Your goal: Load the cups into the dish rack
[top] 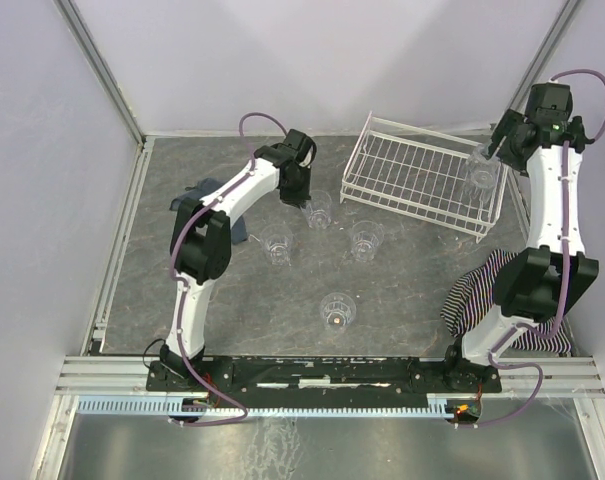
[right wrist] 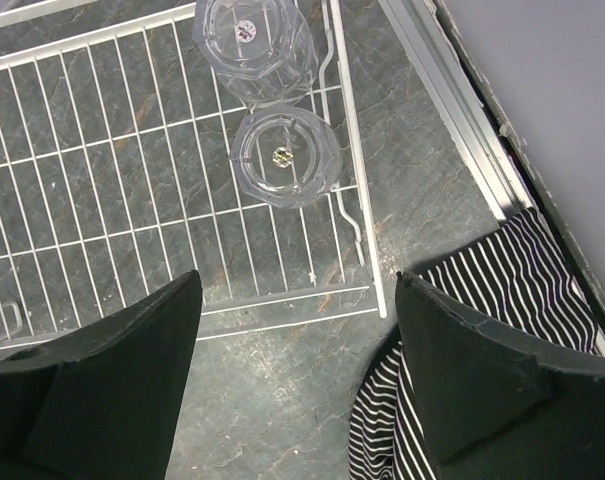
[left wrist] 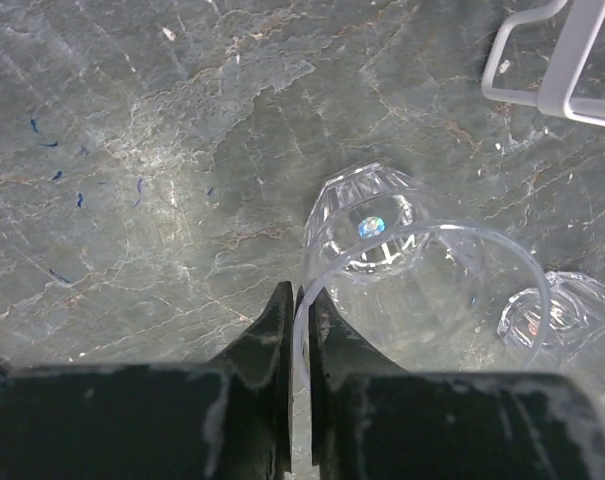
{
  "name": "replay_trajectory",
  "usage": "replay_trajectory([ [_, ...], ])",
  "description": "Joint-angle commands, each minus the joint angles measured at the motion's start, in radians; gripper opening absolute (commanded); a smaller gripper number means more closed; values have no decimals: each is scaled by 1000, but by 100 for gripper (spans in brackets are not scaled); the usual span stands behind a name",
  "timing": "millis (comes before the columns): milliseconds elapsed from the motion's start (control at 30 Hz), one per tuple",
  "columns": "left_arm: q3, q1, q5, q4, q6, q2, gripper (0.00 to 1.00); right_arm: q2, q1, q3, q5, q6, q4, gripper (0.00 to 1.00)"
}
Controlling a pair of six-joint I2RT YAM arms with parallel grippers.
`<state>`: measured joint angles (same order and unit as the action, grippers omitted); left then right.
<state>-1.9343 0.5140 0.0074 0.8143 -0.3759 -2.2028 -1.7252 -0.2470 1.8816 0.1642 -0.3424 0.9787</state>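
Toward the far right of the table (top: 412, 300), the dish rack (top: 412, 180) sits at a slant, its right end partly masked by the right arm (top: 550, 210). Two cups stand in that end. The overhead view blurs them into one pale smear, but the right wrist view separates them: a nearer racked cup (right wrist: 282, 155) and a farther racked cup (right wrist: 257, 40), the latter cut off by the top edge. Which way up they stand is hard to make out through the clear plastic. The right gripper (right wrist: 297, 290) hangs above the rack's near right corner, its fingers (right wrist: 112, 380) spread wide with nothing between them. Just beside that corner lies the striped cloth (right wrist: 482, 330), partly covered by the right finger and, from overhead, by the arm.

Left of the rack, the left gripper (left wrist: 300, 300) is clamped on the rim of the gripped cup (left wrist: 412, 270). The clear wall runs thin between the two dark pads, and the near part of the rim is lost behind them. Whether its base rests on the table I cannot tell.

Three more cups stand apart on the open table: the left loose cup (top: 277, 243), the middle loose cup (top: 367, 240) and the near loose cup (top: 338, 310). One of them shows at the right edge of the left wrist view, cut off; which one is unclear. A dark blue thing (top: 200, 188) peeks out from under the left arm (top: 237, 195), too hidden to identify.
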Motion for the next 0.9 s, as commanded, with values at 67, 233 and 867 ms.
replay_trajectory([
  [67,-47,3,-36,13,18,14,3,64,-4,52,-45,-41,-24,85],
  [233,-11,-23,9,23,-5,99,3,80,3,31,-255,-92,-98,83],
  [867,239,-222,688,-512,-477,418,3,74,276,-353,-884,-804,-847,99],
])
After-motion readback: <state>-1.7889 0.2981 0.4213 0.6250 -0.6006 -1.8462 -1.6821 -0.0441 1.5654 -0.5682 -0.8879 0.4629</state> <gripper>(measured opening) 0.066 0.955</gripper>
